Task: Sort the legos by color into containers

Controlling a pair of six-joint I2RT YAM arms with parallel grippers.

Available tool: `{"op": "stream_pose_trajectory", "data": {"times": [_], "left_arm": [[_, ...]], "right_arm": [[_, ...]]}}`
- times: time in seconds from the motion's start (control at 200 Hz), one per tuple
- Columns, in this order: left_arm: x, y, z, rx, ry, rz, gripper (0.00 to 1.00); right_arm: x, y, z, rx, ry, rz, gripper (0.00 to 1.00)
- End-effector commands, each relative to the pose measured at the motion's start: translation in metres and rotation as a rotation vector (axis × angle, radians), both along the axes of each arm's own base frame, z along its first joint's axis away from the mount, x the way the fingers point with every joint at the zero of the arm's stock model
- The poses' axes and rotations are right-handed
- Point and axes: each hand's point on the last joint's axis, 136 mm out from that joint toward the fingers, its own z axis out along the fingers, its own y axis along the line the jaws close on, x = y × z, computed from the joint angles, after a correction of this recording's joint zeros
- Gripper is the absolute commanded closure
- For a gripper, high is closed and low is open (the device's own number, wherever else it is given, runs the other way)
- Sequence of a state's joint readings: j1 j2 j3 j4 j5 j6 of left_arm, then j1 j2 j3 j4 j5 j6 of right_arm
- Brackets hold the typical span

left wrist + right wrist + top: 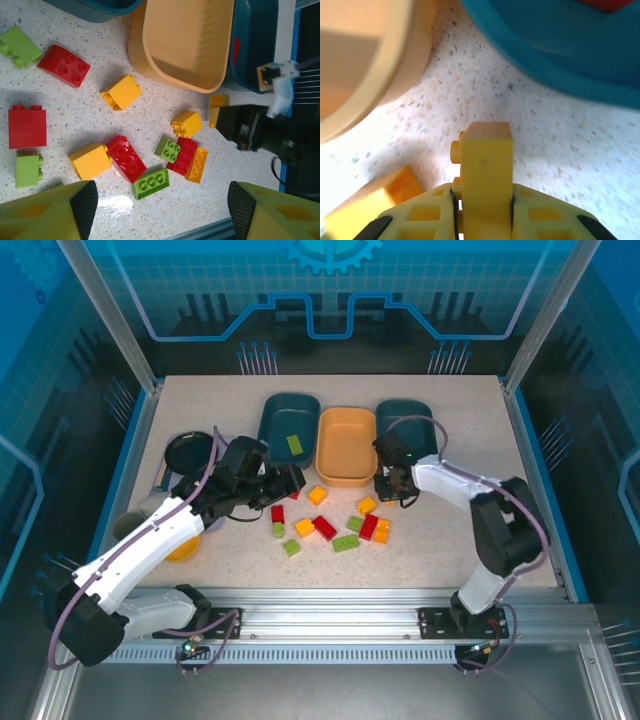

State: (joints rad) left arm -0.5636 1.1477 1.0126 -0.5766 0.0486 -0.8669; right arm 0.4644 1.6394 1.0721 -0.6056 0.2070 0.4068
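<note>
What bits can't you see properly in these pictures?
- Top view: yellow object mostly hidden under the left arm.
- Right wrist view: red thing in the teal tray cut off by the top edge.
- Right wrist view: held yellow brick, lower end hidden between the right jaws.

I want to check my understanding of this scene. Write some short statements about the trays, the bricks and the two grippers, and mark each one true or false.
1. The right gripper is shut on a yellow brick. True.
2. The orange tray holds several bricks. False: no brick is seen inside it.
3. A green brick lies in the left teal tray. True.
4. The left gripper is holding a red brick. False: its jaws stand open above the loose bricks and hold nothing.
</note>
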Motion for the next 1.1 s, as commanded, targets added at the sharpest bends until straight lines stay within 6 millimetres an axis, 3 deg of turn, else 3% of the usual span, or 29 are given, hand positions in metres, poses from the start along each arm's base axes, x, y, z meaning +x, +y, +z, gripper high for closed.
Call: {"op": "stream_pose_trajectory", "data": {"times": [0.0,0.065,0.145,0.31,0.43,0.54,0.635,0.72,0.85,0.95,1.01,1.02,1.095], "left_arm": [[0.006,-0.006,0.031,-0.063,-0.072,0.012,0.27],[0.012,-0.009,0.040,-0.076,-0.093,0.021,0.27],[0.020,-0.012,0.047,-0.074,-0.106,0.030,0.27],[0.032,-0.010,0.048,-0.032,-0.091,0.066,0.27],[0.031,-0.008,0.048,-0.025,-0.086,0.074,0.27],[0.025,-0.002,0.045,-0.018,-0.082,0.082,0.27],[0.018,0.001,0.040,-0.020,-0.069,0.081,0.27],[0.010,0.004,0.036,-0.021,-0.057,0.075,0.27],[-0.001,0.008,0.026,-0.019,-0.035,0.062,0.27],[-0.009,0.006,0.014,-0.018,-0.010,0.029,0.27],[-0.013,0.002,0.008,-0.027,0.000,0.001,0.27],[-0.015,0.001,0.006,-0.029,0.001,-0.005,0.27],[-0.021,-0.004,-0.001,-0.042,0.011,-0.043,0.27]], "right_arm": [[-0.019,0.012,0.051,0.047,-0.075,0.041,0.84],[-0.018,0.023,0.071,0.091,-0.107,0.050,0.84],[0.000,0.040,0.082,0.145,-0.123,0.049,0.84],[0.066,0.086,0.057,0.141,-0.060,0.047,0.84],[0.108,0.096,0.035,0.098,-0.029,-0.006,0.80],[0.127,0.097,0.019,0.058,0.009,-0.040,0.73],[0.132,0.104,0.026,0.072,0.003,-0.031,0.58],[0.129,0.106,0.049,0.094,-0.036,-0.017,0.46],[0.099,0.089,0.087,0.104,-0.104,-0.016,0.43],[0.052,0.066,0.078,0.118,-0.087,-0.043,0.42],[0.022,0.057,0.066,0.140,-0.074,-0.039,0.41],[0.012,0.051,0.052,0.123,-0.047,-0.043,0.40],[-0.022,0.049,0.047,0.199,-0.048,-0.017,0.34]]}}
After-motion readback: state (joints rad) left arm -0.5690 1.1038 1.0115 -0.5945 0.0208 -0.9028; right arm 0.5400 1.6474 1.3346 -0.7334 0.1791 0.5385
